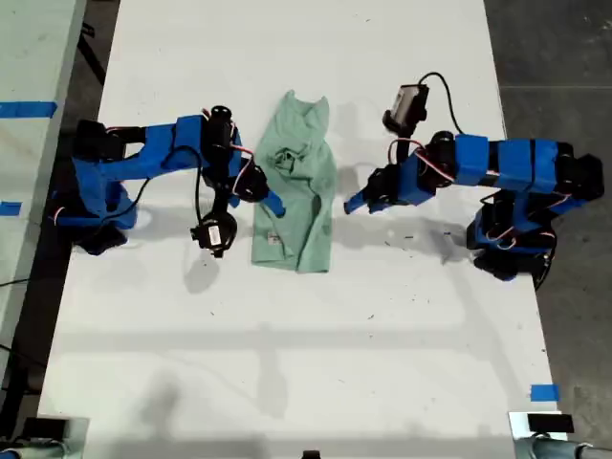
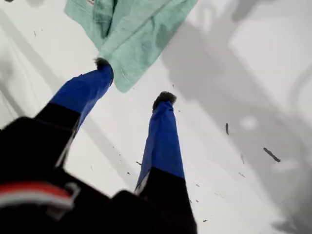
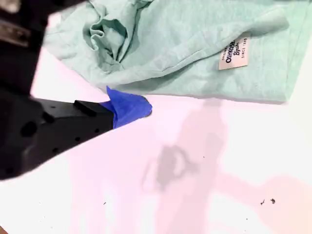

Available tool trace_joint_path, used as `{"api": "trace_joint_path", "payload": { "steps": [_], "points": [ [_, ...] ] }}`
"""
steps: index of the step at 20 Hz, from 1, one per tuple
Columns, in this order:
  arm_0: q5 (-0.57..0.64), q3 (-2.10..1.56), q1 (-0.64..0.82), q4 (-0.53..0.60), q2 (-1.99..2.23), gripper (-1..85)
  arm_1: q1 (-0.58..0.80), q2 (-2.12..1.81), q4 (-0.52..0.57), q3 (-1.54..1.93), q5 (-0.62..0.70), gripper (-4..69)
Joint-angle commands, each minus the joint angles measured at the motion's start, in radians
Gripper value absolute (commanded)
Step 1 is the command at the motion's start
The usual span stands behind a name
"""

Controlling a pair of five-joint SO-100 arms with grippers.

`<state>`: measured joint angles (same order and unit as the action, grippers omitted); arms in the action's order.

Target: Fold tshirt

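**Two blue arms flank a partly folded mint t-shirt on a white table**

A white table (image 1: 287, 363) fills the exterior view. A blue arm sits at each of that view's sides, both reaching toward the middle, with black cables looping over them. A short strip of blue tape (image 1: 543, 392) is stuck near the table's lower corner on the exterior view's right. Small dark specks dot the tabletop. Nothing lies between either gripper and the cloth.

The tshirt (image 1: 296, 191) lies in the middle of the table, between the two arms. It is pale mint green and plain, gathered into a narrow upright strip. The cloth is bunched and wrinkled around its middle, and its lower part is flatter. A small white label (image 3: 236, 50) with dark lettering shows near the hem.

My first gripper (image 2: 134, 80) comes in from the exterior view's right. Its two blue fingers are spread apart and hold nothing. The tips rest low over the table, just beside a corner of the shirt, with one finger at the cloth's edge.

My second gripper (image 3: 129, 108) comes in from the exterior view's left. Only one blue fingertip shows, right at the shirt's edge below the bunched folds. I cannot tell whether it is clenched or released.
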<state>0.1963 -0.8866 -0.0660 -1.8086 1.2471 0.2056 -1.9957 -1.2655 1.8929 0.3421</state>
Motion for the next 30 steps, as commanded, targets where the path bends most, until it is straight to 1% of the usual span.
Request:
{"api": "trace_joint_path", "payload": {
  "steps": [1,2,4,7,8,10,14,15,17,22,23,24,25,27,28,30],
  "points": [
    [-0.015,0.006,-0.044,-0.103,0.112,32.2,-0.041,0.008,-0.071,-0.163,0.003,21.3],
    [-0.025,0.006,-0.055,-0.137,0.118,32.2,-0.057,0.029,-0.097,-0.209,-0.002,22.4],
    [-0.038,0.006,-0.075,-0.167,0.132,32.3,-0.083,0.074,-0.133,-0.281,-0.017,23.1],
    [-0.052,-0.003,-0.084,-0.170,0.143,32.5,-0.110,0.147,-0.153,-0.359,-0.032,23.3],
    [-0.054,-0.026,-0.081,-0.153,0.140,32.7,-0.114,0.181,-0.153,-0.382,-0.032,23.4],
    [-0.052,-0.097,-0.078,-0.077,0.133,33.2,-0.120,0.264,-0.143,-0.430,-0.026,23.7],
    [-0.046,-0.313,-0.067,0.186,0.120,34.0,-0.135,0.465,-0.054,-0.497,0.011,24.8],
    [-0.046,-0.341,-0.064,0.232,0.098,34.2,-0.137,0.517,-0.040,-0.520,0.015,25.1],
    [-0.046,-0.360,-0.063,0.298,0.041,34.3,-0.138,0.626,-0.020,-0.571,0.028,25.7],
    [-0.046,-0.359,-0.072,0.428,-0.107,34.3,-0.153,0.864,-0.012,-0.706,0.034,25.8],
    [-0.046,-0.350,-0.072,0.440,-0.143,33.3,-0.155,0.894,-0.011,-0.721,0.029,25.8],
    [-0.052,-0.345,-0.066,0.446,-0.179,29.3,-0.155,0.922,-0.011,-0.733,0.025,25.0],
    [-0.086,-0.330,-0.058,0.419,-0.216,21.9,-0.155,0.948,-0.020,-0.742,0.011,22.0],
    [-0.098,-0.314,-0.055,0.411,-0.264,11.5,-0.149,1.014,-0.071,-0.775,-0.026,12.0],
    [-0.097,-0.301,-0.055,0.411,-0.282,8.8,-0.149,1.042,-0.086,-0.792,-0.037,9.7],
    [-0.094,-0.279,-0.055,0.416,-0.311,6.3,-0.153,1.069,-0.094,-0.815,-0.048,6.3]
  ]
}}
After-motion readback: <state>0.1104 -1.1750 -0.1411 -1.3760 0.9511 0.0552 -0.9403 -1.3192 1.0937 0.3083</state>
